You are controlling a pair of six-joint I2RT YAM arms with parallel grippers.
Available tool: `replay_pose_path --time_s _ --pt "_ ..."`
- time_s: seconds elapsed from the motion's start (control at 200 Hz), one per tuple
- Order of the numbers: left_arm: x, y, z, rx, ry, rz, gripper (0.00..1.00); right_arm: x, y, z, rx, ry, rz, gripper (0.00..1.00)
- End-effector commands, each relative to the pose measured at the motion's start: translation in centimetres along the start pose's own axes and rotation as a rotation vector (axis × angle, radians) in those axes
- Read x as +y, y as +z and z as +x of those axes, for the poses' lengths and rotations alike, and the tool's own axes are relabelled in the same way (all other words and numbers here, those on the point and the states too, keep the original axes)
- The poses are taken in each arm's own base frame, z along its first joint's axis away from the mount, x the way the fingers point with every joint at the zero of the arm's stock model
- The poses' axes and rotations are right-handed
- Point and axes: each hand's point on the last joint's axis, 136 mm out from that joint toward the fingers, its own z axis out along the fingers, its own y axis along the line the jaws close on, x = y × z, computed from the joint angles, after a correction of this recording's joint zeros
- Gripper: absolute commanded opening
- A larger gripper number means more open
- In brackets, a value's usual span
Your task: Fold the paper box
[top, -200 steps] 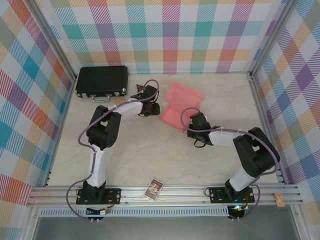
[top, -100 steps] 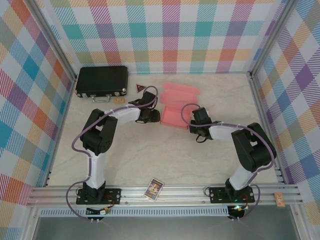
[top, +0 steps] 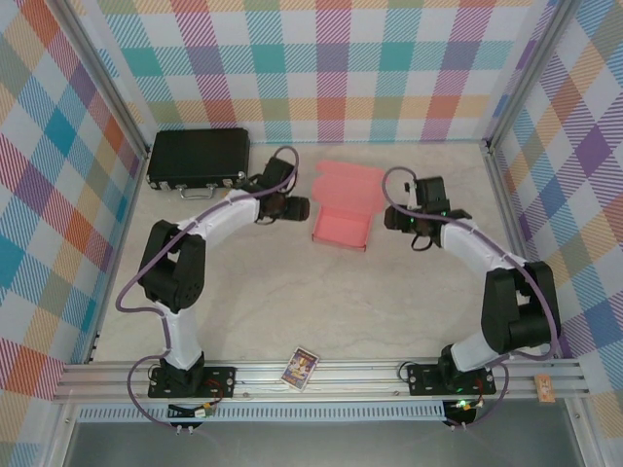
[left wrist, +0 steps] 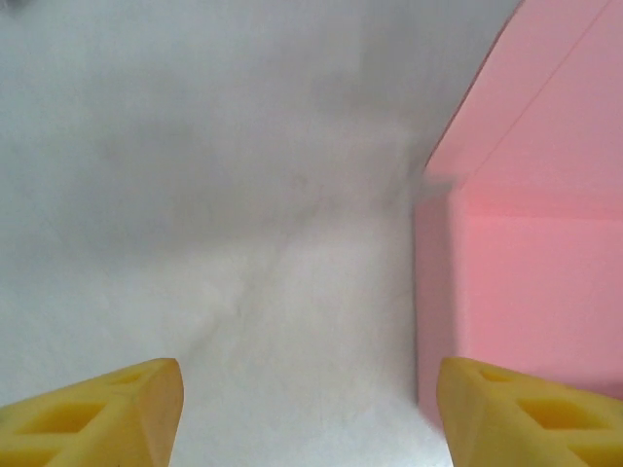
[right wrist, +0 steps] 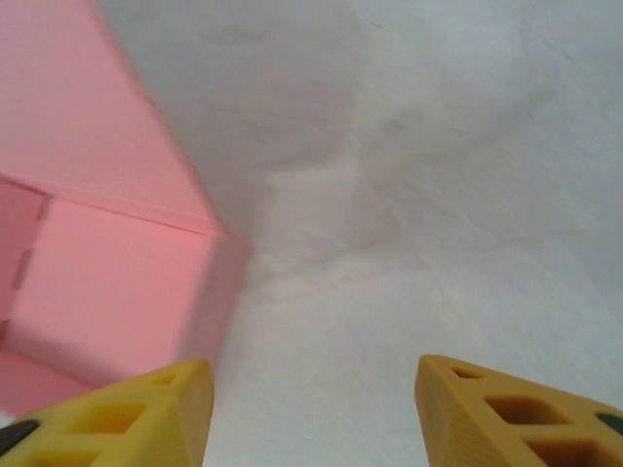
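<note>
**Mia:** Where is the paper box?

**Tom:** It sits on the worktop, toward the back, between the two arms; it is pink, and its lid flap is open toward the back wall.

**Mia:** What is in it?

**Tom:** From above I see just its own pink floor.

**Mia:** Is the left end effector holding it?

**Tom:** No; it is just beside the left side of the box; in the left wrist view its yellow fingers are spread wide, with bare worktop between them and the pink side of the box by the right finger.

**Mia:** And the right end effector?

**Tom:** It is just beside the right side of the box; its fingers are spread too and pinch nothing; the pink card is by its left finger.

**Mia:** Is there any other box?

**Tom:** A black case lies shut in the back left corner; I cannot tell what is inside; a small picture card lies on the metal rail at the near edge.
</note>
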Motion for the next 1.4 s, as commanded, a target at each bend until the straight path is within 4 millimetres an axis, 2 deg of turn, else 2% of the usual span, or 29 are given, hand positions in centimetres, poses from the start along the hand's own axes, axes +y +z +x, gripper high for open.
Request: replay_pose_path --time_s 0.0,0.155,0.29,0.415,0.495,0.645,0.755,0.93,1.19,1.395 --pt "0.2 -0.6 -1.7 0.049 0.150 0.006 0.73 1.0 -0.4 1.0 0.131 -0.112 -0.068 0.58" --pt "-0.3 -1.4 -4.6 0.047 0.196 0.124 0.82 1.8 -2.0 -1.0 0.152 -0.084 -0.195 0.61" --pt "-1.2 -1.4 -5.5 0.116 0.281 0.187 0.83 1.6 -3.2 -2.4 0.200 -0.120 -0.205 0.62" --pt "-2.1 -1.1 -6.0 0.149 0.340 0.240 0.83 2.3 -4.0 -3.3 0.225 -0.114 -0.269 0.62" --pt "-2.0 -0.9 -6.5 0.155 0.349 0.231 0.82 2.3 -3.5 -3.8 0.250 -0.108 -0.269 0.62" --pt "-3.0 -0.8 -6.5 0.148 0.356 0.291 0.82 2.3 -1.6 -4.8 0.267 -0.100 -0.284 0.61" --pt "-3.5 -0.3 -6.5 0.144 0.346 0.326 0.81 1.7 -0.2 -5.0 0.259 -0.104 -0.267 0.61" --pt "-4.5 1.0 -6.7 0.127 0.313 0.381 0.75 2.4 1.6 -5.0 0.271 -0.093 -0.328 0.61" --pt "-5.4 2.2 -7.0 0.111 0.278 0.441 0.74 3.2 3.0 -5.4 0.249 -0.112 -0.355 0.59" --pt "-6.1 2.9 -6.8 0.113 0.258 0.486 0.64 3.4 3.7 -5.5 0.251 -0.115 -0.367 0.53"
